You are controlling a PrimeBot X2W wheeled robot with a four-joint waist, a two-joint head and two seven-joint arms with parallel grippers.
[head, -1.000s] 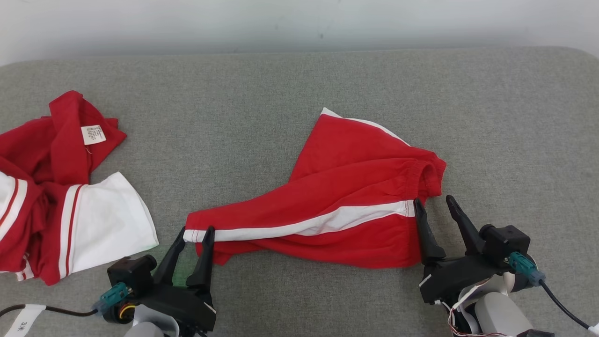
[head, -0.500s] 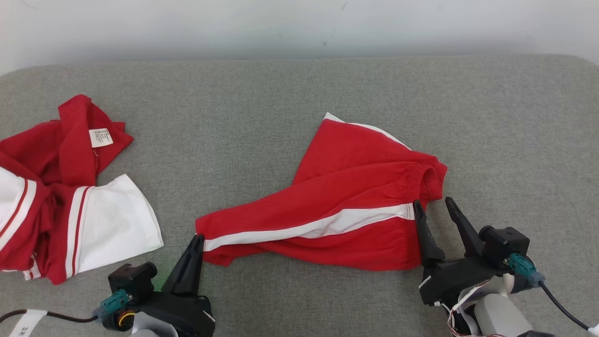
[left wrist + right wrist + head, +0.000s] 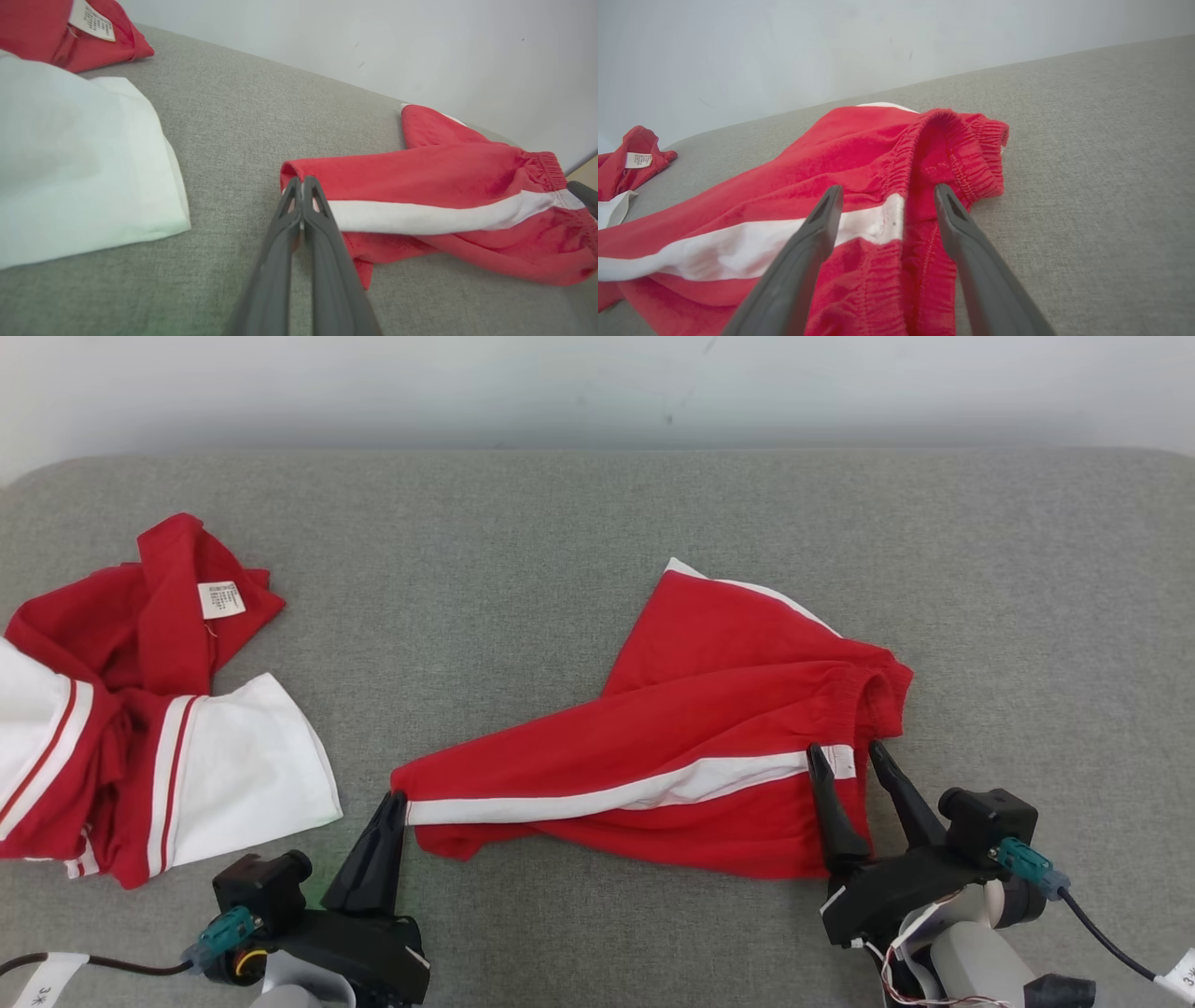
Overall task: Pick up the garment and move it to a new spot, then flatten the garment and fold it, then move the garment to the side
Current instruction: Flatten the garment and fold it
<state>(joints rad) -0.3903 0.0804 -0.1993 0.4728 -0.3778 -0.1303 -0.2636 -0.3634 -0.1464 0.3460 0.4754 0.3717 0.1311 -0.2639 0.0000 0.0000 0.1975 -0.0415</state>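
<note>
At far left on the grey fabric surface [image 3: 560, 569] lies a red-and-white shirt [image 3: 140, 728]. Our left fingers [image 3: 373, 868] pinch the leg hem of the red shorts [image 3: 709, 709] lying mid-surface; our right fingers [image 3: 831, 807] stand spread, straddling the waistband.

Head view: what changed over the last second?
The left claw closed on the leg hem of the red shorts with a white side stripe. The right claw, open throughout, advanced to straddle the waistband. The crumpled red and white shirt lay unmoved.
</note>
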